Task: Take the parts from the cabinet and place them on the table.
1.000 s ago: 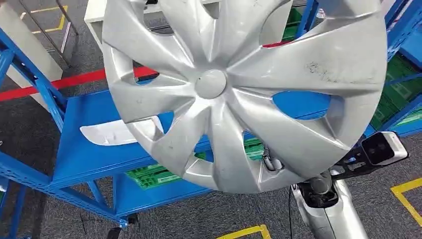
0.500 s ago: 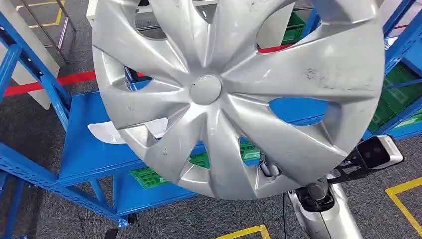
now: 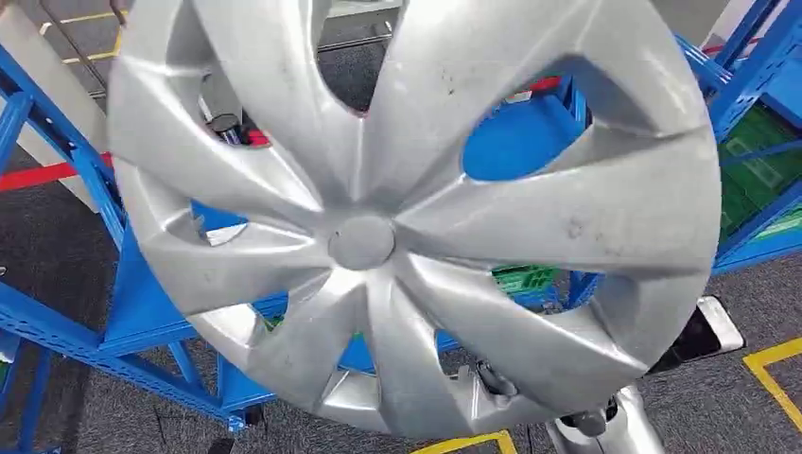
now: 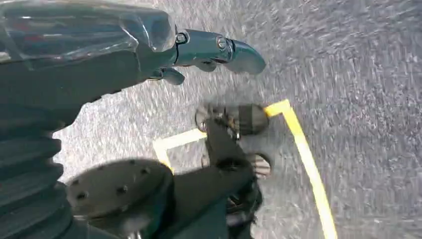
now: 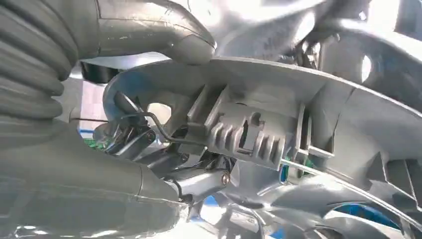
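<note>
Wheel cover: we see a large silver wheel cover (image 3: 378,227) held up close in front of the head camera, its spoked face toward us and tilted, its round centre cap a little left of the picture's middle. It is in the air, clear of the rack behind it.

Right hand: in the right wrist view we see the right hand (image 5: 149,99) at the back of the wheel cover's rim, the thick grey thumb (image 5: 164,32) lying over the rim's edge and darker fingers (image 5: 129,139) tucked under the ribbed clip on the inner side. The fingers are closed on the rim, so this hand holds the wheel cover. In the head view the silver right arm (image 3: 605,435) comes up beneath the cover's lower edge.

Left hand: in the left wrist view we see the left hand (image 4: 149,50) hanging over the grey carpet (image 4: 368,74), one dark finger (image 4: 224,50) stretched forward. It holds nothing; how far the other fingers are spread we cannot tell.

Rack: a blue metal rack (image 3: 142,293) stands behind the wheel cover, and through the cover's openings we glimpse its blue shelf and green crates (image 3: 757,161) at the right edge.

Floor: yellow tape lines (image 4: 308,159) run across the carpet, and a red stripe (image 3: 38,176) shows behind the rack's left end.
</note>
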`<state>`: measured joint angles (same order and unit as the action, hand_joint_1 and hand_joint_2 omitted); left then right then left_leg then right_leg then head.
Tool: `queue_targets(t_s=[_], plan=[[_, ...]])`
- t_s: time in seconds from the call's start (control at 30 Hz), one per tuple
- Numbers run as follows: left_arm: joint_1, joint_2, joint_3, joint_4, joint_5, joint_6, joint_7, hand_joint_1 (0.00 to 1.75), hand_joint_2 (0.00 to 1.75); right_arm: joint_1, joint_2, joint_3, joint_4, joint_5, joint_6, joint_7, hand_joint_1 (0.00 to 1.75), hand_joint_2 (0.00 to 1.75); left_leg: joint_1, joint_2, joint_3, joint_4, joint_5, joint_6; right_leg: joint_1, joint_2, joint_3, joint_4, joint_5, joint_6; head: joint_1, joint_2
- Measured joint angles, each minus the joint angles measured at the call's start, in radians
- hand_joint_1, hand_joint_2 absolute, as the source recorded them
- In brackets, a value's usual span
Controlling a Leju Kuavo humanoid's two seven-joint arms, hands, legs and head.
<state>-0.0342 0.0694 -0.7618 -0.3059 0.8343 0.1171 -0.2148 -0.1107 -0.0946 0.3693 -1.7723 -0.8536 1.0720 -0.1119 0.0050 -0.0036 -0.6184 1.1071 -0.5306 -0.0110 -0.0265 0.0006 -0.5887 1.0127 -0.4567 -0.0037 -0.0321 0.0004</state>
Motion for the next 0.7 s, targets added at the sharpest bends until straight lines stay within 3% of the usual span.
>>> queue_targets(t_s=[0.07, 0.1, 0.13, 0.17, 0.23, 0.27, 0.3, 0.37, 0.43, 0.47, 0.5, 0.53, 0.6, 0.63, 0.67, 0.7], plan=[[0.001, 0.006, -0.01, 0.0, -0.005, 0.0, 0.006, 0.0, 1.75, 0.007, 0.004, 0.002, 0.0, 0.024, 0.024, -0.038, 1.75, 1.75, 0.006, 0.001, -0.073, 0.163, -0.07, -0.009, 0.002, 0.0, -0.001, 0.0, 0.0, -0.001, 0.0, 0.0], [0.001, 0.007, -0.013, 0.0, -0.006, 0.0, 0.009, 0.0, 1.75, 0.009, 0.005, 0.002, 0.0, 0.032, 0.028, -0.05, 1.75, 1.75, 0.008, 0.001, -0.095, 0.211, -0.08, -0.011, 0.002, 0.0, -0.001, 0.0, 0.0, -0.001, 0.0, 0.0], [0.001, 0.008, -0.013, 0.0, -0.005, 0.0, 0.01, 0.0, 1.75, 0.01, 0.007, 0.003, 0.0, 0.037, 0.028, -0.055, 1.75, 1.75, 0.008, 0.001, -0.093, 0.206, -0.066, -0.011, 0.002, 0.0, 0.0, 0.0, 0.0, -0.001, 0.0, 0.0], [0.001, 0.01, -0.014, -0.001, -0.006, 0.0, 0.01, 0.0, 1.75, 0.01, 0.008, 0.003, 0.0, 0.04, 0.028, -0.059, 1.75, 1.75, 0.008, 0.001, -0.07, 0.158, -0.033, -0.009, 0.002, 0.001, 0.001, 0.0, 0.0, -0.001, 0.0, 0.0], [0.0, 0.016, -0.018, -0.005, -0.005, 0.0, 0.01, 0.0, 1.75, 0.01, 0.01, 0.003, -0.001, 0.045, 0.028, -0.063, 1.75, 1.75, 0.008, 0.001, 0.033, -0.038, 0.057, 0.0, 0.002, 0.004, 0.005, 0.0, 0.001, 0.0, 0.0, 0.0], [-0.001, 0.019, -0.021, -0.007, -0.005, 0.0, 0.01, 0.0, 1.75, 0.01, 0.013, 0.003, -0.003, 0.045, 0.028, -0.064, 1.75, 1.75, 0.005, -0.002, 0.066, -0.1, 0.055, 0.005, 0.002, 0.005, 0.006, 0.0, 0.001, 0.001, 0.001, 0.0], [-0.001, 0.021, -0.023, -0.008, -0.005, 0.0, 0.011, 0.0, 1.75, 0.008, 0.014, 0.003, -0.006, 0.045, 0.028, -0.064, 1.75, 1.75, -0.002, -0.001, 0.068, -0.107, 0.053, 0.008, 0.01, 0.005, 0.0, 0.001, 0.004, 0.006, 0.002, 0.0], [-0.001, 0.024, -0.027, -0.01, -0.005, 0.0, 0.012, 0.0, 1.75, 0.01, 0.016, 0.005, -0.006, 0.046, 0.028, -0.067, 1.75, 1.75, -0.006, -0.002, 0.063, -0.104, 0.053, 0.012, 0.004, 0.004, -0.001, -0.001, 0.008, 0.014, 0.001, 0.0], [-0.001, 0.027, -0.029, -0.01, -0.005, 0.0, 0.013, 0.0, 1.75, 0.01, 0.017, 0.006, -0.008, 0.046, 0.028, -0.069, 1.75, 1.75, 0.0, 0.001, 0.074, -0.129, 0.074, 0.032, 0.008, 0.004, -0.001, -0.006, 0.011, 0.028, 0.002, 0.0], [-0.002, 0.027, -0.03, -0.012, -0.005, 0.0, 0.015, 0.0, 1.75, 0.009, 0.016, 0.006, -0.008, 0.045, 0.028, -0.071, 1.75, 1.75, 0.0, 0.005, 0.076, -0.137, 0.083, 0.038, 0.008, 0.002, -0.017, 0.012, -0.008, 0.025, 0.003, 0.0], [-0.003, 0.027, -0.03, -0.016, -0.004, -0.001, 0.016, 0.0, 1.75, 0.006, 0.016, 0.007, -0.008, 0.044, 0.029, -0.074, 1.75, 1.75, 0.001, 0.006, 0.072, -0.139, 0.09, 0.047, 0.008, 0.002, -0.039, 0.069, -0.046, 0.016, 0.005, 0.0], [-0.003, 0.028, -0.031, -0.016, -0.004, -0.002, 0.017, 0.0, 1.75, 0.005, 0.016, 0.007, -0.008, 0.043, 0.03, -0.076, 1.75, 1.75, 0.0, 0.006, 0.066, -0.138, 0.091, 0.048, 0.008, 0.002, -0.071, 0.146, -0.083, 0.011, 0.006, 0.0], [-0.002, 0.029, -0.031, -0.018, -0.001, -0.003, 0.02, 0.0, 1.75, 0.005, 0.015, 0.008, -0.006, 0.041, 0.031, -0.077, 1.75, 1.75, -0.004, 0.008, 0.055, -0.136, 0.098, 0.051, 0.008, 0.002, -0.129, 0.298, -0.138, 0.013, 0.005, 0.0], [-0.002, 0.03, -0.031, -0.018, 0.001, -0.004, 0.021, 0.0, 1.75, 0.005, 0.015, 0.008, -0.003, 0.04, 0.031, -0.077, 1.75, 1.75, -0.004, 0.008, 0.051, -0.133, 0.099, 0.051, 0.007, 0.002, -0.13, 0.31, -0.138, 0.019, 0.005, 0.0], [-0.002, 0.031, -0.031, -0.019, 0.003, -0.008, 0.024, 0.0, 1.75, 0.004, 0.014, 0.009, -0.001, 0.038, 0.031, -0.078, 1.75, 1.75, -0.004, 0.008, 0.045, -0.128, 0.1, 0.05, 0.006, 0.002, -0.103, 0.271, -0.121, 0.029, 0.006, 0.0], [-0.001, 0.032, -0.031, -0.021, 0.006, -0.011, 0.026, 0.0, 1.75, 0.004, 0.014, 0.01, 0.0, 0.037, 0.031, -0.079, 1.75, 1.75, -0.003, 0.007, 0.04, -0.121, 0.101, 0.049, 0.003, 0.001, -0.056, 0.19, -0.092, 0.04, 0.006, 0.0]])
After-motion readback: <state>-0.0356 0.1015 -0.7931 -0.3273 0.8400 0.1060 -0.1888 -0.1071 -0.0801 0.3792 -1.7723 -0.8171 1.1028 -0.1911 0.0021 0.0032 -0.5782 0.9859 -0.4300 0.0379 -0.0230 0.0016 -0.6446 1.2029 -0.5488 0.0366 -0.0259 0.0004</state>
